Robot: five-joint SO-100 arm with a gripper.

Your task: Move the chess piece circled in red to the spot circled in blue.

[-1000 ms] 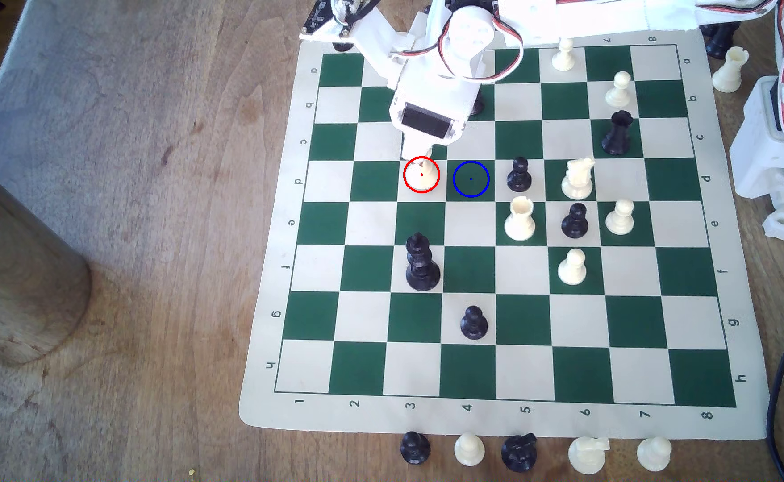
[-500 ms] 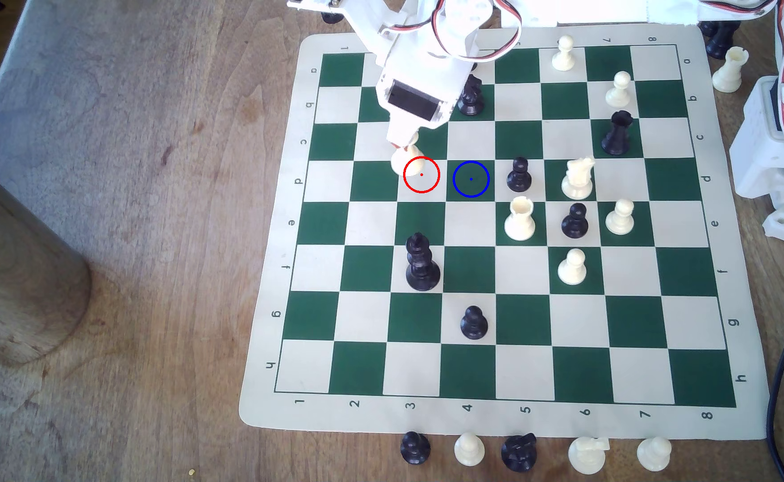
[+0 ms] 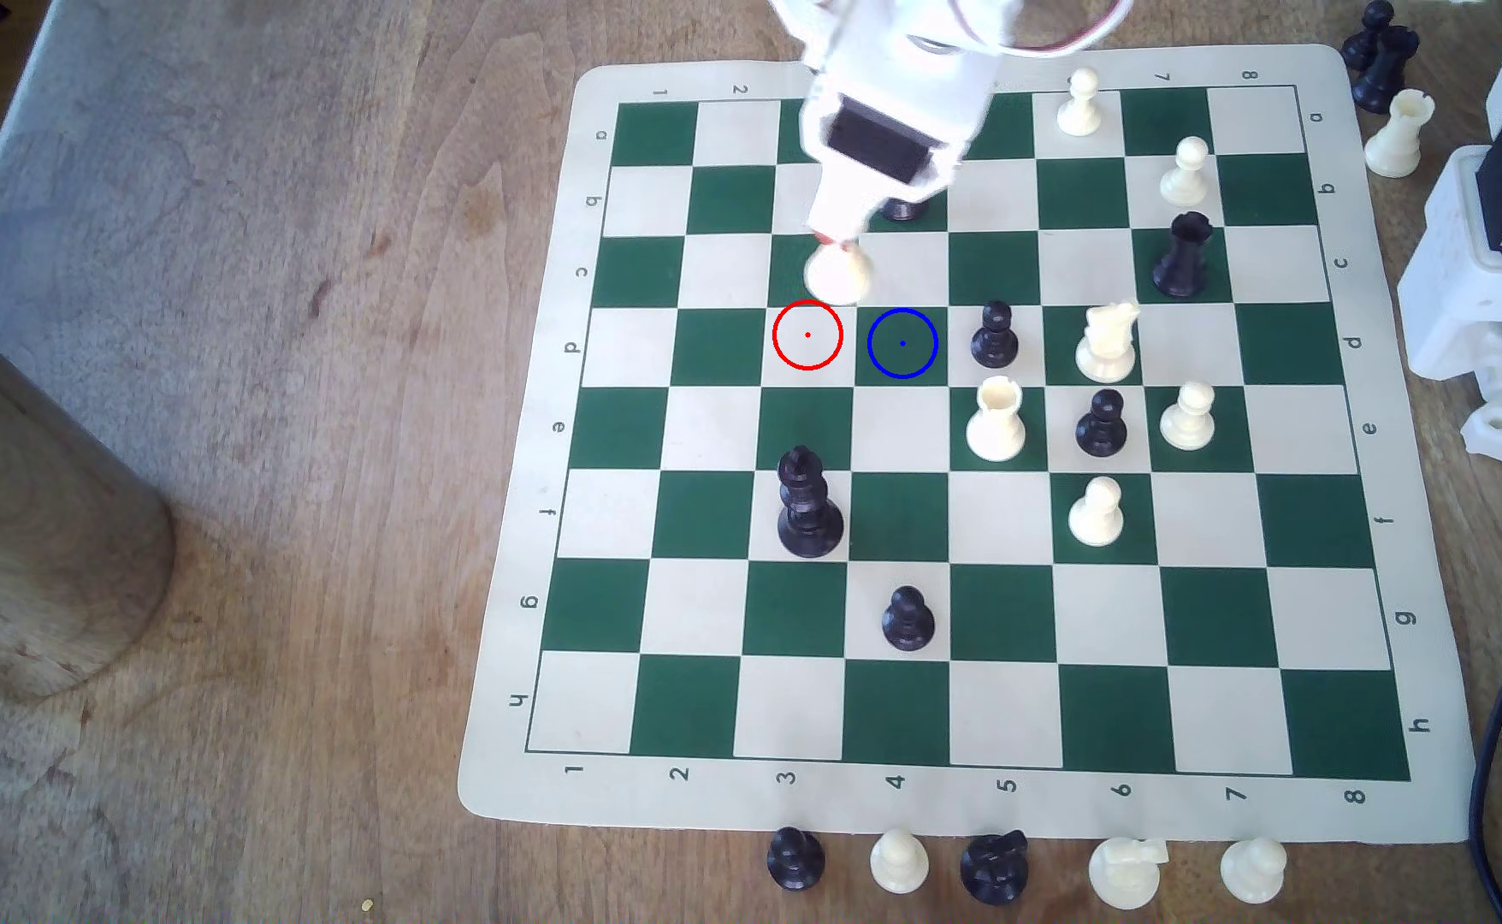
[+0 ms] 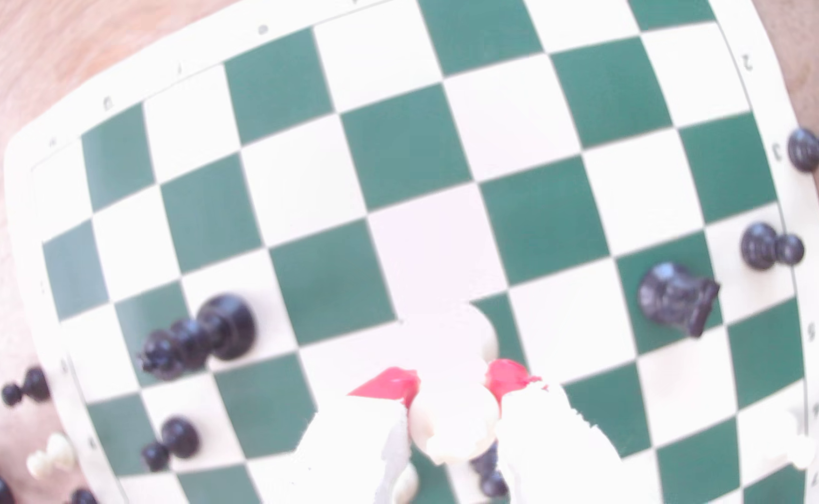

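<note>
The cream-white chess piece (image 3: 836, 271) hangs lifted above the board, just behind the red ring (image 3: 808, 335), which now encloses a bare cream square. My gripper (image 3: 834, 240) is shut on the piece's head. In the wrist view the red-tipped fingers (image 4: 393, 383) press on both sides of the cream piece (image 4: 453, 421), whose round base shows beyond them. The spot circled in blue (image 3: 902, 343) is a bare dark green square one column toward the exterior view's right of the red ring.
A black pawn (image 3: 994, 336) stands one square to the exterior view's right of the blue ring, a cream knight (image 3: 1107, 342) beyond it. A black knight (image 3: 900, 210) sits partly under my arm. A black king (image 3: 808, 505) stands nearer the board's front.
The piece has left the red-ringed square: it rose with my shut gripper, first drifting to the exterior view's left, then swinging back and toward the right. The arm has pulled upward.
</note>
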